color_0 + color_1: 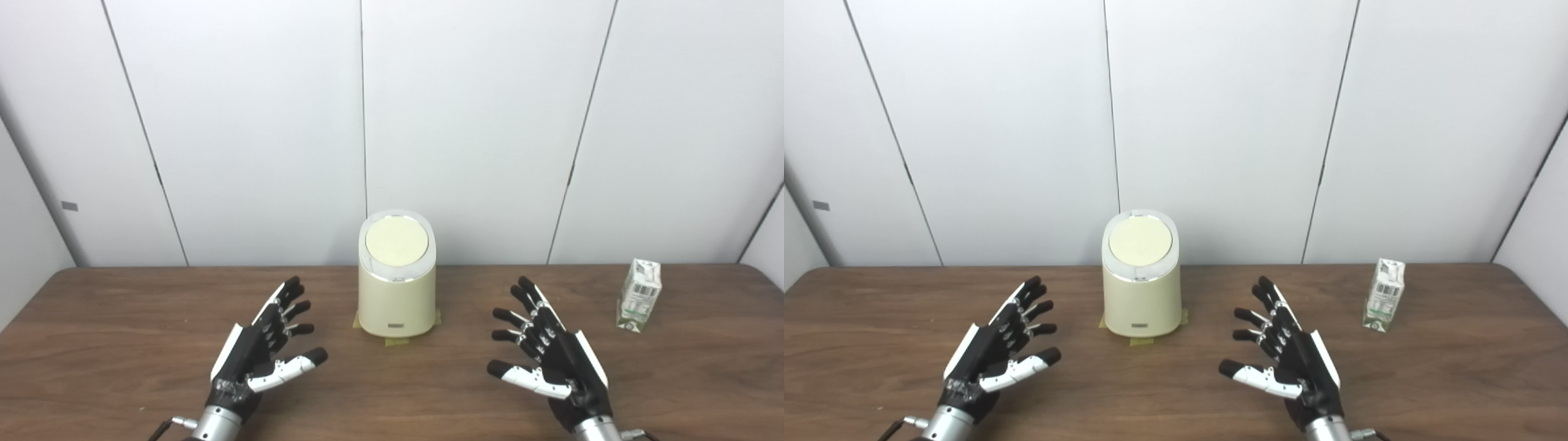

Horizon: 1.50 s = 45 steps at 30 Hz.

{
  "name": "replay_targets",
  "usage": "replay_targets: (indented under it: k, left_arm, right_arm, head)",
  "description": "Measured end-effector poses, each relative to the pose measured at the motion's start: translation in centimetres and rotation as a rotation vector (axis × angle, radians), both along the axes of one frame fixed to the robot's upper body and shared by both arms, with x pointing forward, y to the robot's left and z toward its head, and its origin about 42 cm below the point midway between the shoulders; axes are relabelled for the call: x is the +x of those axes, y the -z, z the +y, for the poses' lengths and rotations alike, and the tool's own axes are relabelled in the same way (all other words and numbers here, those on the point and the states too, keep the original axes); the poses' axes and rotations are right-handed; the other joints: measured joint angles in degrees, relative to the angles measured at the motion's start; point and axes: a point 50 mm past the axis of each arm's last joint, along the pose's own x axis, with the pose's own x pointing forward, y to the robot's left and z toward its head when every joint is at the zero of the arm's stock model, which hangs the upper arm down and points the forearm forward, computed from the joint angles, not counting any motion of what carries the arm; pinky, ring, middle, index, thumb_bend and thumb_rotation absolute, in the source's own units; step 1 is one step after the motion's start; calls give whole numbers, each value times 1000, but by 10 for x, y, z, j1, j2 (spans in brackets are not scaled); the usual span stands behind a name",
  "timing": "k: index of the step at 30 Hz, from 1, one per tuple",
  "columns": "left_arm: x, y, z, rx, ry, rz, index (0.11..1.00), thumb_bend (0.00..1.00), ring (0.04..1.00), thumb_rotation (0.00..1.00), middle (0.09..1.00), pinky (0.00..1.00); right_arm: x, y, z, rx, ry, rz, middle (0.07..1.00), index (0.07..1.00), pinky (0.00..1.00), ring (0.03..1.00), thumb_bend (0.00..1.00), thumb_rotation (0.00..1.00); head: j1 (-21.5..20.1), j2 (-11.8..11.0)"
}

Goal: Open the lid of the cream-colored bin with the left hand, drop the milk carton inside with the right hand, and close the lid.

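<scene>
Ahead, we see the closed cream bin point(397, 288) just right of our spread, empty left hand point(263, 349); right hand point(548, 355) also spread.

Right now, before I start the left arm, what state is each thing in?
bin: upright on the table, taped at its base.
lid: closed.
milk carton: upright, standing alone at far right.
left hand: open, holding nothing.
right hand: open, holding nothing.

Both hands point(995, 352) point(1286, 352) empty, flanking lidded bin point(1142, 294); carton point(1384, 295) far right
</scene>
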Motion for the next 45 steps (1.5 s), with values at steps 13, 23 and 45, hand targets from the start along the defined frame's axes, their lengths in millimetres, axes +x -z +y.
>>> replay_targets:
  k: [13, 23, 45]
  left_arm:
    - [1, 0, 0, 4, 0, -10, 974, 835, 898, 235, 964, 763]
    - [0, -7, -12, 44, -75, -39, 990, 894, 932, 405, 950, 889]
    - [96, -123, -61, 185, -131, 3, 1000, 957, 1000, 317, 1000, 970]
  right_arm:
    - [0, 0, 0, -3, 0, 0, 945, 947, 666, 805, 802, 172]
    - [1, 2, 0, -3, 0, 6, 949, 949, 675, 810, 799, 174]
    - [5, 5, 0, -35, 1, 15, 942, 946, 670, 786, 798, 188]
  head:
    - [0, -1]
    - [10, -5]
    - [17, -7]
